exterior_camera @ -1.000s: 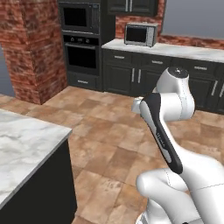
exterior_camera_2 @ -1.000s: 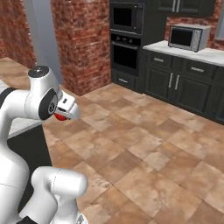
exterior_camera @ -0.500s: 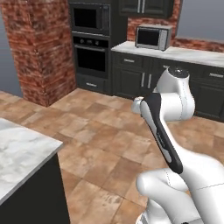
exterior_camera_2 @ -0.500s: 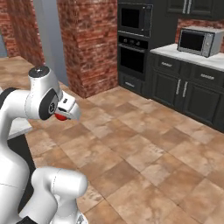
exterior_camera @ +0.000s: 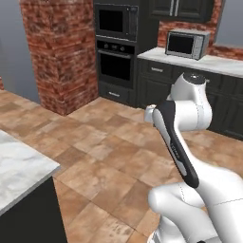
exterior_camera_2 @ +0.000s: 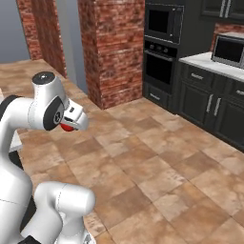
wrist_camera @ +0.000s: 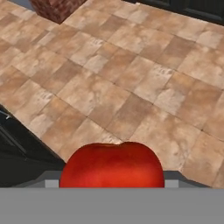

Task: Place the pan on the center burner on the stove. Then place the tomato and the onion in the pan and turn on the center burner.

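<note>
Item, held: the tomato (wrist_camera: pixel 112 165), red and glossy, sits right at my gripper (exterior_camera_2: pixel 70 127), low in the hand view above the tiled floor (wrist_camera: pixel 131 78). My jaws stand wide, one on each side of it, clamped on its flanks. From the right base view the same tomato shows as a red sliver tucked under my white hand, carried in the air, touching no counter.

Item, surroundings: brown stone floor tiles, open between me and the far wall. A brick pillar (exterior_camera: pixel 61 52) stands at the far left. Beside it, a tall black wall oven (exterior_camera: pixel 116 47) with two doors, one above the other. To its right, dark base cabinets (exterior_camera_2: pixel 209 102) under a pale countertop, with a silver microwave (exterior_camera: pixel 186 43) near that counter's left end. Dark upper cabinets (exterior_camera: pixel 182 7) hang above.

Item, near me: a marble-topped island (exterior_camera: pixel 19 171) with a dark side, its corner at the lower left of the left base view.

Item, differences between views: the left base view gives the island and my arm's elbow, with my hand hidden behind the arm. The right base view gives the hand from the side. The hand view adds a dark edge (wrist_camera: pixel 17 148) at lower left, which I cannot identify.
</note>
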### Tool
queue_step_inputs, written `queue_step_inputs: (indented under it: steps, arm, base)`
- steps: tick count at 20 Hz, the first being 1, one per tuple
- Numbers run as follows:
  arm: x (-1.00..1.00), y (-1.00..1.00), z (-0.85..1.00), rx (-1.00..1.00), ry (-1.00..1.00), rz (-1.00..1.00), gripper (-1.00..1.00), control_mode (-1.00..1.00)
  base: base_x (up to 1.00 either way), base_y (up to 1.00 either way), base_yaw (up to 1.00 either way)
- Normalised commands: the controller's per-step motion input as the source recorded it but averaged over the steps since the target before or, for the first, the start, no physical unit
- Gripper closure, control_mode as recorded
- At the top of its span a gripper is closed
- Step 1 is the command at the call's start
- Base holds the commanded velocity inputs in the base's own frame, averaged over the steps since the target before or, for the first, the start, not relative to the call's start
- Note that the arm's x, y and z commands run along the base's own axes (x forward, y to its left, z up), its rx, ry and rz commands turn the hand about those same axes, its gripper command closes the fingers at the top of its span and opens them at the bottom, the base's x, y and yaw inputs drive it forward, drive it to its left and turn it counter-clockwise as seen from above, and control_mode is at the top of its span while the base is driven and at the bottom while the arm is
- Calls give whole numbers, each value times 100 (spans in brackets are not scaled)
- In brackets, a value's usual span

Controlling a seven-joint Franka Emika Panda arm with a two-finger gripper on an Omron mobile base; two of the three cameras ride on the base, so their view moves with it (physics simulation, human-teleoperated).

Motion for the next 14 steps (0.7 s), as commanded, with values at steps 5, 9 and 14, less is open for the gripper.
queue_step_inputs:
  steps: [5, 9, 14]
  arm:
    - [0, 0, 0, 0, 0, 0, 100, 100]
    - [0, 0, 0, 0, 0, 0, 100, 100]
    - [0, 0, 0, 0, 0, 0, 100, 100]
  base:
    - [41, -25, 32]
    - [41, -28, 33]
    - [41, -32, 32]
